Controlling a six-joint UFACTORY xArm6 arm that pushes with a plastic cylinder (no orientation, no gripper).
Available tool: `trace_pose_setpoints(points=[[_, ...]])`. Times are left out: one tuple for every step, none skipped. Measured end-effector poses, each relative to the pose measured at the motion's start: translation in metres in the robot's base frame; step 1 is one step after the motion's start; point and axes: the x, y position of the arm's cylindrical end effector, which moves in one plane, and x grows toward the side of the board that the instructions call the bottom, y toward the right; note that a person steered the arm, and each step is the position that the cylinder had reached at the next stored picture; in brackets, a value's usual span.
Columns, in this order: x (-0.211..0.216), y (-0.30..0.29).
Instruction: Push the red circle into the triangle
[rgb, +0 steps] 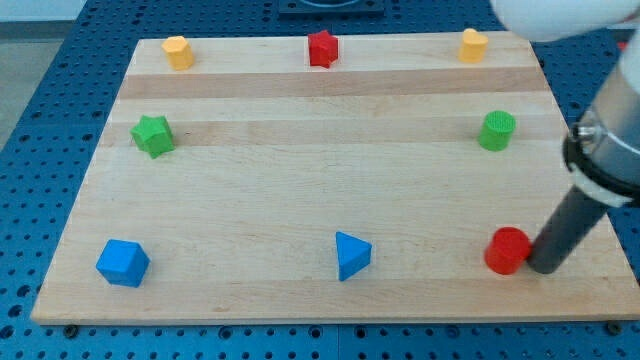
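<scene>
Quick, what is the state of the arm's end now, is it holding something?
My tip: no claw, holds nothing; it sits just right of the red circle.

Red circle (507, 250), blue triangle (351, 255), blue cube (122, 263), green star (152, 135), pale striped wooden board (320, 180).

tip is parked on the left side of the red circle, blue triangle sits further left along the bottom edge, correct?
Not quite. In the camera view my tip sits against the right side of the red circle, not its left. The rest holds: the blue triangle lies further toward the view's left, along the bottom edge of the board.
</scene>
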Motion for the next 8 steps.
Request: trace_pose_setpoints(points=[[-0.013,-0.012],[-0.035,-0.013],[-0.030,-0.037],[-0.022,-0.037],[-0.013,-0.035],[0.004,-0.030],[0.005,-0.043],[0.005,-0.071]])
